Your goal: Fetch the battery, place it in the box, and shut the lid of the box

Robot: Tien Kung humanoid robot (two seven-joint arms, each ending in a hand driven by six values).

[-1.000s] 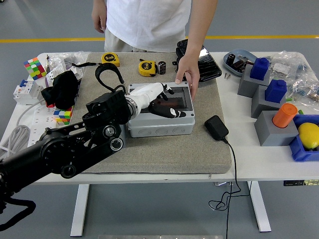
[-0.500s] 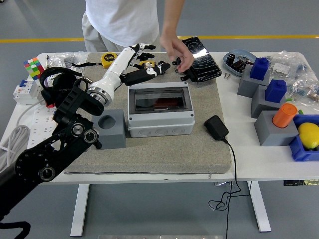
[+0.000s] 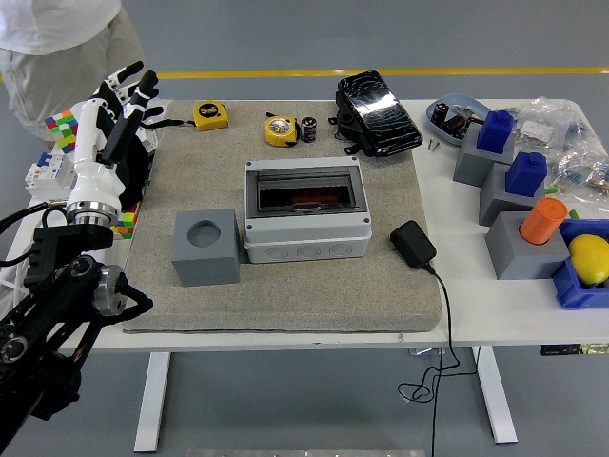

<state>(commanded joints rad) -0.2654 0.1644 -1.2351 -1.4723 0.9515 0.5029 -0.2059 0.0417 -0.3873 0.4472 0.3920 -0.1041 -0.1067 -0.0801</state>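
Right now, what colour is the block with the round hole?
Grey block, clearest in the head view.

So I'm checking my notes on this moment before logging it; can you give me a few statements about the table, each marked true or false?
1. The box has its clear lid down. True.
2. The left hand is gripping the battery. False: the hand is raised over the table's left side with fingers spread, holding nothing; the battery stands beside the yellow tape measure.
3. A grey block with a round hole sits just left of the box. True.
4. The black charger lies inside the box. False: it lies on the mat, right of the box.
5. The orange cylinder stands on the mat. False: it sits on a grey block at the table's right.
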